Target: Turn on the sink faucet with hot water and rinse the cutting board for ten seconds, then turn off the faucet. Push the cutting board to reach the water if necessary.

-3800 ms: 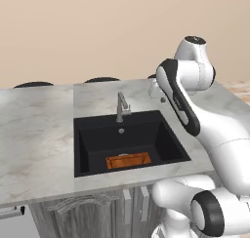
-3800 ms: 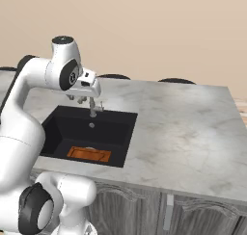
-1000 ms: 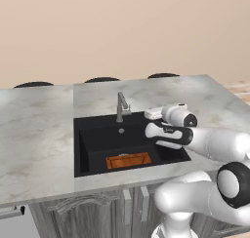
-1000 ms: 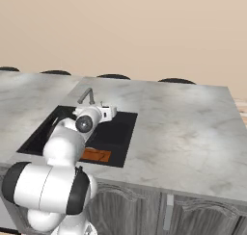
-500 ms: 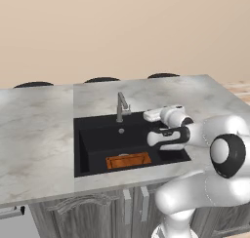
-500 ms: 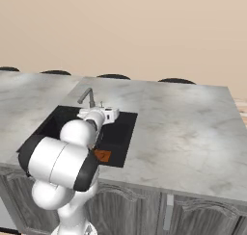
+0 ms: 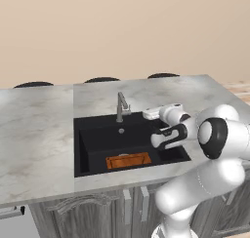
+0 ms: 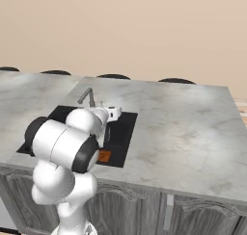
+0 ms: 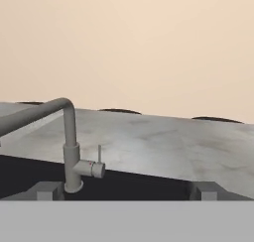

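Wide open stood the claw [image 9: 124,190], with its two grey finger tips [image 9: 47,190] far apart at the bottom of the hand view, and nothing was between them. It held nothing.

Near the front of the sink [image 7: 95,147] lay one cutting board [image 7: 128,160], flat on the black floor, close to the front wall. The left base view showed the whole board. In the right base view the big white arm hid most of it, so just a small orange corner [image 8: 104,156] peeked out. The hand view looked over the sink's back edge at the faucet and the counter behind it.

One faucet [image 7: 120,105] stood at the back edge of the sink. The hand view showed it up close [image 9: 71,149]: a grey post, a spout bending off to the left, and a small lever [image 9: 99,153] sticking up from a knob on its side. The lever was very small in the left base view. The claw was just in front of the faucet, not touching it. One small grey drain [image 7: 121,131] showed in the left base view, between the faucet and the board.

The arm was bent low over the right side of the sink, with the hand level and pointing at the faucet. Behind it all, the marble counter [image 7: 39,120] ended short of the wall.
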Tool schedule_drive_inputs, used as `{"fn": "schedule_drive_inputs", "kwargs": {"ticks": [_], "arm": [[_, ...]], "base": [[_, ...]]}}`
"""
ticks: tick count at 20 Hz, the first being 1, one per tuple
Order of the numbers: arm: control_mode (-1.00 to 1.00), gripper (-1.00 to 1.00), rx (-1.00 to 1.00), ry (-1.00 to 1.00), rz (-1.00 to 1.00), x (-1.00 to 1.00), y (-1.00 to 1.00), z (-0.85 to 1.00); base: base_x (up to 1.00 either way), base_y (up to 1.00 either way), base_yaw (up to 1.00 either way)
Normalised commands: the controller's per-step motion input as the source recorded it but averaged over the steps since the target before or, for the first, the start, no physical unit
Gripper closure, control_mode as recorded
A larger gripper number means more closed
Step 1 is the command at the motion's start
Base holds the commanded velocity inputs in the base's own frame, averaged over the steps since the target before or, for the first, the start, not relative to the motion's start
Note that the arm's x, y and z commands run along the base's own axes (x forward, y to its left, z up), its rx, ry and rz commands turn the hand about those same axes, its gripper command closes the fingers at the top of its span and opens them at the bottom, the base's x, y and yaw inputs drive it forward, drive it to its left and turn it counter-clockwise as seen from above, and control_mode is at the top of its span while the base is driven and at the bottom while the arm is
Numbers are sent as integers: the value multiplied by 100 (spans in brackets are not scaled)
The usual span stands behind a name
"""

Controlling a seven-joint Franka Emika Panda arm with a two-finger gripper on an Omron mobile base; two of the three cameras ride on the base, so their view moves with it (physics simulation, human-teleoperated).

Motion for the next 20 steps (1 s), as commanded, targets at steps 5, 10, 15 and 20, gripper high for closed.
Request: {"fn": "schedule_drive_inputs", "kwargs": {"ticks": [5, 10, 15, 20], "arm": [[-100, -100, 0, 1, 0, 13, 12, -20], [-100, -100, 0, 0, 0, 10, 11, -28], [-100, -100, 0, 0, 0, 9, 26, -20], [-100, -100, 0, 0, 0, 20, 33, -7]], "base": [[0, 0, 0], [0, 0, 0], [0, 0, 0], [0, 0, 0]]}}
